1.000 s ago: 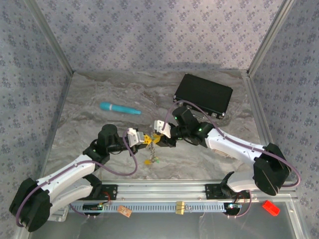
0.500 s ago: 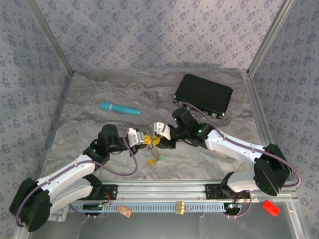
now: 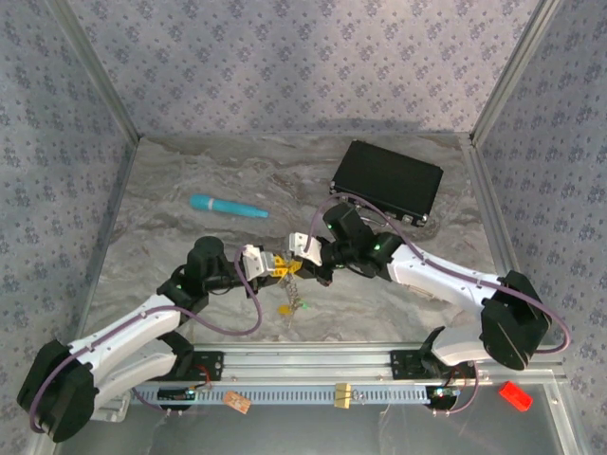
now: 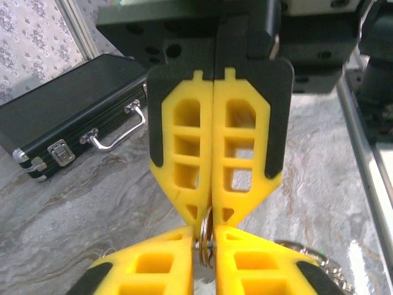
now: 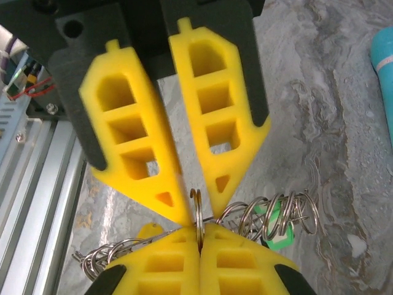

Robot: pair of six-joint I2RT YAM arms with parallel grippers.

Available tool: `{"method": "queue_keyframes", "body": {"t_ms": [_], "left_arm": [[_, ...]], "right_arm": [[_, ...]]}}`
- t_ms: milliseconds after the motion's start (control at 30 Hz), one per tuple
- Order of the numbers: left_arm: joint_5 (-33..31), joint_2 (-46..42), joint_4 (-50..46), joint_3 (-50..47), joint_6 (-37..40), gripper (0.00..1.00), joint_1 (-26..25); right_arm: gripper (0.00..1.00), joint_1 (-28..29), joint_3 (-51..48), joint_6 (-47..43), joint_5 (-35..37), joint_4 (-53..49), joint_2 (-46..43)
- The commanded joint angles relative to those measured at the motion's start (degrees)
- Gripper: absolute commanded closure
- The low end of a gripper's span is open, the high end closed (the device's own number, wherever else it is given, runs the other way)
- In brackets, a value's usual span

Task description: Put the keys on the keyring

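My two grippers meet tip to tip above the middle of the table. The right gripper [image 5: 199, 230] [image 3: 300, 266] is shut on the keyring [image 5: 196, 209], a thin metal split ring seen edge-on. The left gripper [image 4: 206, 238] [image 3: 276, 266] has its jaws slightly apart, and the same keyring [image 4: 207, 246] stands in the gap untouched. A bunch of linked rings [image 5: 270, 212] trails off it with a green-headed key [image 5: 277, 232]. In the top view the keys [image 3: 289, 303], yellow and green, dangle below the fingertips.
A black case [image 3: 387, 180] [image 4: 67, 117] lies at the back right. A teal stick [image 3: 228, 206] [image 5: 384, 80] lies at the back left. The metal rail [image 3: 322, 360] runs along the near edge, with a small red tag [image 3: 515, 395] beyond it on the right.
The right gripper's jaws have closed onto the ring. The left gripper's jaws have parted from it. The right wrist shifted slightly left, and the dangling keys swung a little.
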Motion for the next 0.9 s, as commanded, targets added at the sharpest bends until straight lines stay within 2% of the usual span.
{"method": "queue_keyframes", "body": {"t_ms": [0, 100, 333, 467, 533, 667, 733, 867], "left_arm": [[-1.12, -0.87, -7.14, 3.34, 4.89, 0.82, -1.31], [-1.97, -0.34, -10.49, 4.83, 7.17, 0.84, -2.12], [-1.44, 1.18, -9.18, 5.62, 7.44, 0.89, -2.49], [-0.86, 1.27, -8.64, 5.62, 7.30, 1.00, -2.46], [-0.89, 0.89, -8.47, 5.29, 7.14, 1.00, -2.48], [-0.80, -0.79, -5.15, 3.38, 5.33, 1.00, -2.47], [-0.73, -1.45, -2.00, 1.91, 3.37, 1.00, -2.49], [-0.22, -1.87, 3.09, -0.36, 0.12, 1.00, -2.49]], "right_arm": [[1.00, 0.69, 5.04, -4.70, 4.07, -7.68, 0.83], [1.00, 2.13, 6.98, -7.09, 7.11, -11.53, 1.27], [1.00, 5.14, 10.51, -10.00, 11.77, -15.07, 3.49], [1.00, 5.06, 9.81, -8.80, 9.43, -13.13, 2.73], [0.98, 4.00, 8.02, -7.13, 7.53, -10.62, 1.35], [0.79, 0.06, 1.08, -1.26, 0.58, -1.61, -2.22], [0.77, -1.67, -2.16, 2.08, -2.65, 3.52, -3.37], [0.76, -2.29, -5.06, 4.71, -4.56, 8.48, -3.59]]}}
